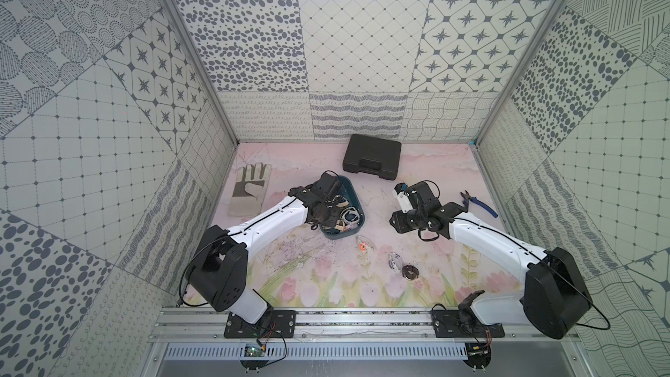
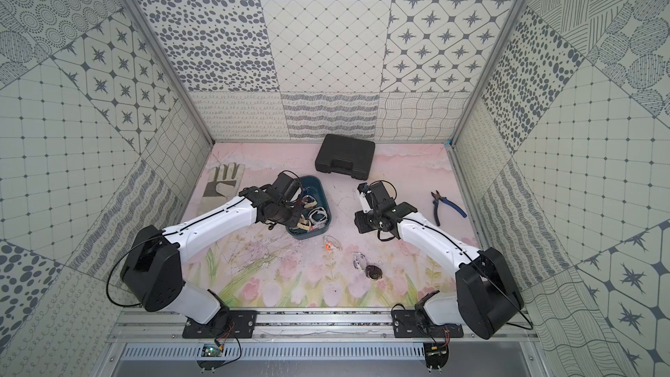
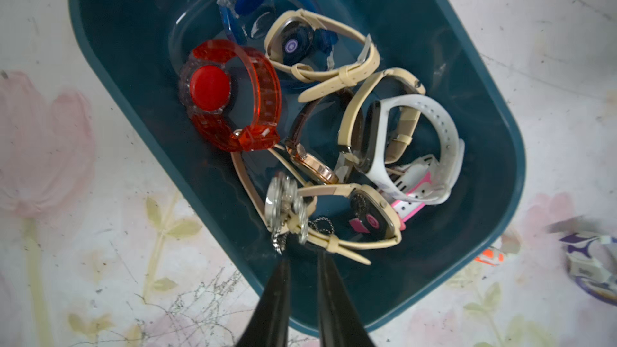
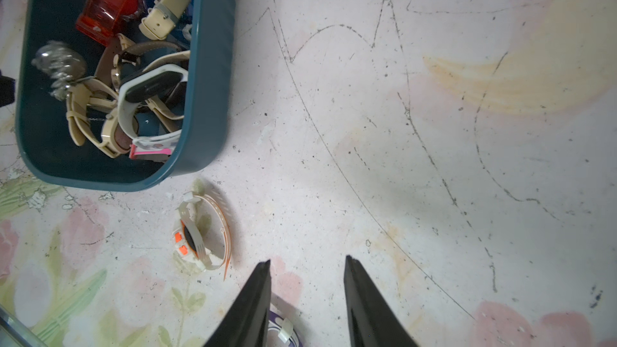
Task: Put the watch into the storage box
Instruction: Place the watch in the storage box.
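Left gripper (image 3: 302,257) over storage box (image 3: 127,28), jaws slightly apart, nothing between. Silver watch (image 3: 283,201), blurred, inside box just beyond fingertips, among other watches (image 3: 400,148). Right gripper (image 4: 307,262) above mat (image 4: 434,128), jaws apart, empty. Orange-white watch (image 4: 200,232) on mat, just beside box.

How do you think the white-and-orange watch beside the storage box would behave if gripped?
The white-and-orange watch looks light: small, slim strap. Its strap forms a closed loop, so it would likely flex when squeezed. Lying on its side, it should slide rather than roll.
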You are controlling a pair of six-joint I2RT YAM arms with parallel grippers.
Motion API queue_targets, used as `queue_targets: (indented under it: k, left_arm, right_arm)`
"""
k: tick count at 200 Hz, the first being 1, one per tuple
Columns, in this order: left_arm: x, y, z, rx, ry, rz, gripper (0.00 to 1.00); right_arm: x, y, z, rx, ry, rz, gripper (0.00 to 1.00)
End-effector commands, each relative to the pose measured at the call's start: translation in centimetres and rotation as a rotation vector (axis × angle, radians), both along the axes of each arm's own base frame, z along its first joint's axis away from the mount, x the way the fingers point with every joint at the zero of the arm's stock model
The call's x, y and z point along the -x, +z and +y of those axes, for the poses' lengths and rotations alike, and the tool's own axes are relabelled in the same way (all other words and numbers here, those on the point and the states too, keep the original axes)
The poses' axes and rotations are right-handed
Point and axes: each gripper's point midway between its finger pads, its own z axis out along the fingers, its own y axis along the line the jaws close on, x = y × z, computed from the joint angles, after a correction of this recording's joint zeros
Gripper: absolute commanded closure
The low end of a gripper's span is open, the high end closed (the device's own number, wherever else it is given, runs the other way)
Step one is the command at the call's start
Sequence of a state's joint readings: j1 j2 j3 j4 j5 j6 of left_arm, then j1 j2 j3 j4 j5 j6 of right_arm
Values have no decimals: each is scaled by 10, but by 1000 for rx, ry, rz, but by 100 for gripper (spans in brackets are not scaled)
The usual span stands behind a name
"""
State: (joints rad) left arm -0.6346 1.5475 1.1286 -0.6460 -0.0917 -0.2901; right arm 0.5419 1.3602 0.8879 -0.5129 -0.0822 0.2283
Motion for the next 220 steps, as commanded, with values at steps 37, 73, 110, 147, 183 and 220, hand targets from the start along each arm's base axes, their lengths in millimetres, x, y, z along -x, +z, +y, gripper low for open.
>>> queue_targets:
  k: [37,73,110,147,183,220]
  left_arm:
    - [-7,36,-2,73,30,-86,68]
    - [4,76,-9,176,3,-161,67]
    - [35,110,-28,232,-110,-249,67]
    - [64,116,-27,315,-127,-254,66]
    - [83,98,-23,341,-130,-220,66]
    - [83,81,-19,317,-106,-203,67]
  right_arm:
    - [-1,9,0,-19,0,-26,59]
    - [3,18,-1,-38,-5,-33,59]
    - [19,32,-9,-54,-48,-5,59]
    - [58,41,-10,-49,-47,44,59]
    - [97,28,-18,66,-73,81,59]
    - [100,16,-12,16,-93,80,59]
